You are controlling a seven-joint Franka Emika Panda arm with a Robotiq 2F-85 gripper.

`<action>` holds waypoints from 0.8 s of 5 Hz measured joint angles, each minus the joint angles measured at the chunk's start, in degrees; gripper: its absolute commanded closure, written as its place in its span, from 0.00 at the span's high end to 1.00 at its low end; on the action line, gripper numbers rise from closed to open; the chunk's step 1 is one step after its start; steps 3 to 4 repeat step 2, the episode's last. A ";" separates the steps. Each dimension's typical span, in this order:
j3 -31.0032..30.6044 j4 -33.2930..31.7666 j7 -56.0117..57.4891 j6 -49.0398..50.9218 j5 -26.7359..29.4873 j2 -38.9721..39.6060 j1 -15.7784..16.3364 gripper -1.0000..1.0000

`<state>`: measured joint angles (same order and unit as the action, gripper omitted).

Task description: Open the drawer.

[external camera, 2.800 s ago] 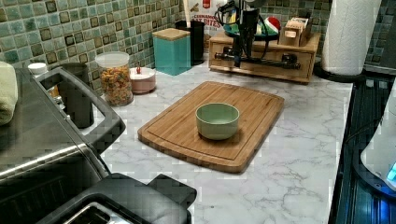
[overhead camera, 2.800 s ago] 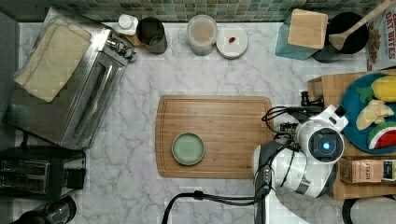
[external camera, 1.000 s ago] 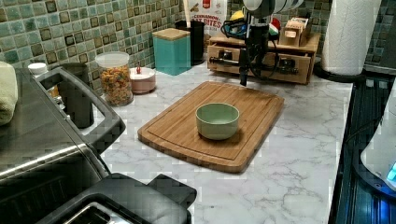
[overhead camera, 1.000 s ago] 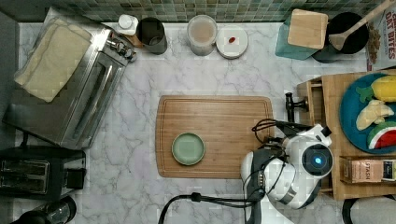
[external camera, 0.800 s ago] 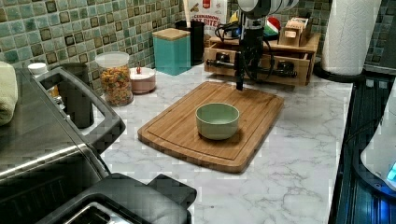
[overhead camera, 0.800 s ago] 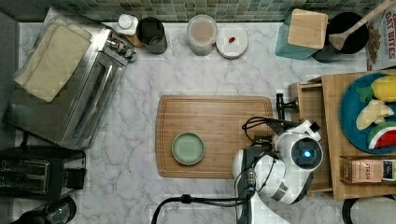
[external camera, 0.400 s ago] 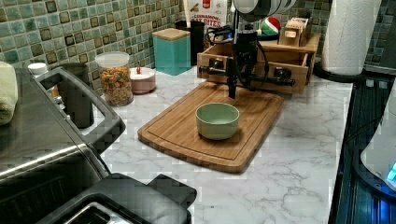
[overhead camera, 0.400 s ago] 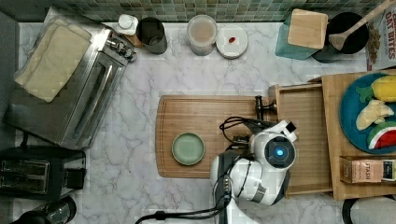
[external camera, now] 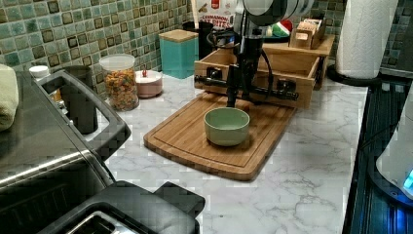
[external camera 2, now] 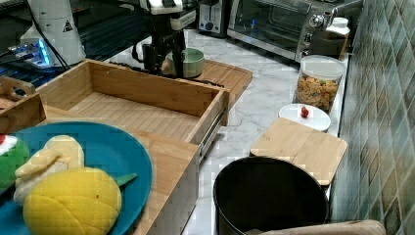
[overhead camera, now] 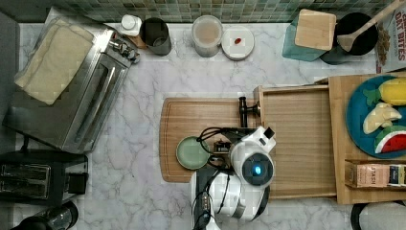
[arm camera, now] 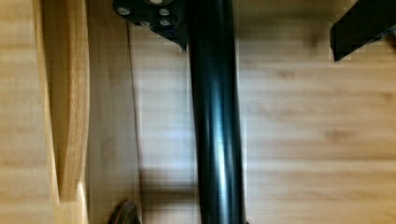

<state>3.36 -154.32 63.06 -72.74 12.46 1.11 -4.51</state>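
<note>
The drawer (overhead camera: 297,139) stands pulled well out from its wooden cabinet (overhead camera: 342,139), its front edge over the cutting board (external camera: 219,136) on the marble tabletop (overhead camera: 143,86). The claw (external camera: 237,90) hangs at the black bar handle (external camera: 246,88); it is open and does not clench the bar. A green bowl (external camera: 226,126) sits on the board just beside the handle.

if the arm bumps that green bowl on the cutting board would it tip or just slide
The green bowl looks squat and wide-based, so it would probably slide rather than tip. The cutting board looks smooth, so likely little grip. It appears ceramic, so possibly chippable.
</note>
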 measured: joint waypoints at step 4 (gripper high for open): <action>-0.01 -4.25 13.26 -4.70 5.33 -2.42 0.57 1.00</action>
